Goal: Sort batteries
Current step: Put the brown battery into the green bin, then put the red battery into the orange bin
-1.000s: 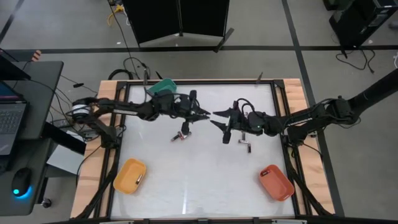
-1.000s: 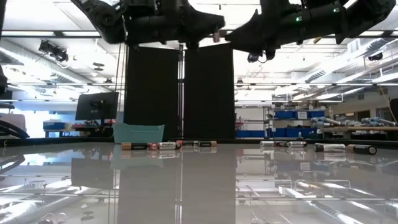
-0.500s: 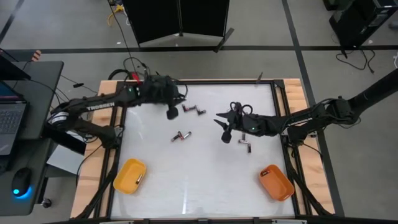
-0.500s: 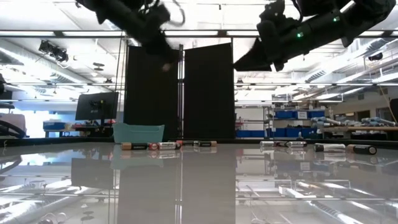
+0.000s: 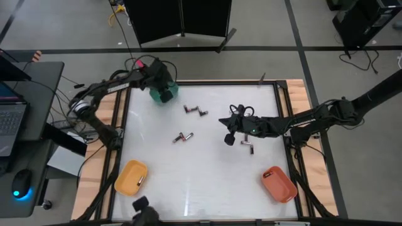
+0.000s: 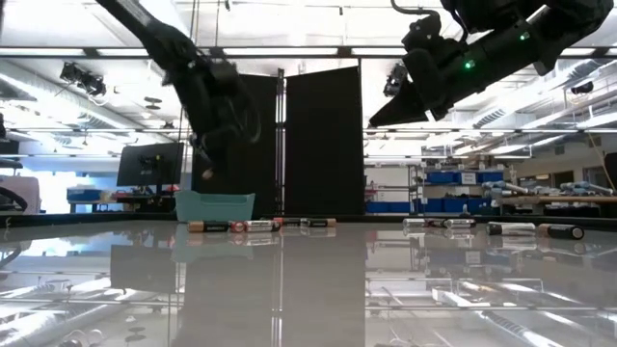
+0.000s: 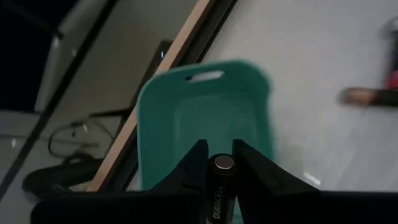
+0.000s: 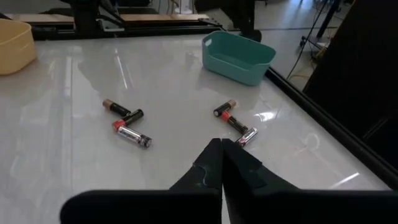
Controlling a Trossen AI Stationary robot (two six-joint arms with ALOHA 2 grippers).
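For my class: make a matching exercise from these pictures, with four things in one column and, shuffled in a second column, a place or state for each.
Things:
1. left gripper
2. right gripper
3. orange bin
4. red bin

Places or states:
A. near corner of the table on the right arm's side
B. shut, holding nothing, above the table
C. above the green bin, holding a battery
D. near corner of the table on the left arm's side

Pairs: 1-C, 2-B, 3-D, 4-A

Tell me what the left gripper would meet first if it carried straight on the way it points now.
Most likely the inside of the green bin. The left gripper, shut on a battery, points into it in its wrist view and sits over it in the high view. How far above the bin it hangs is unclear.
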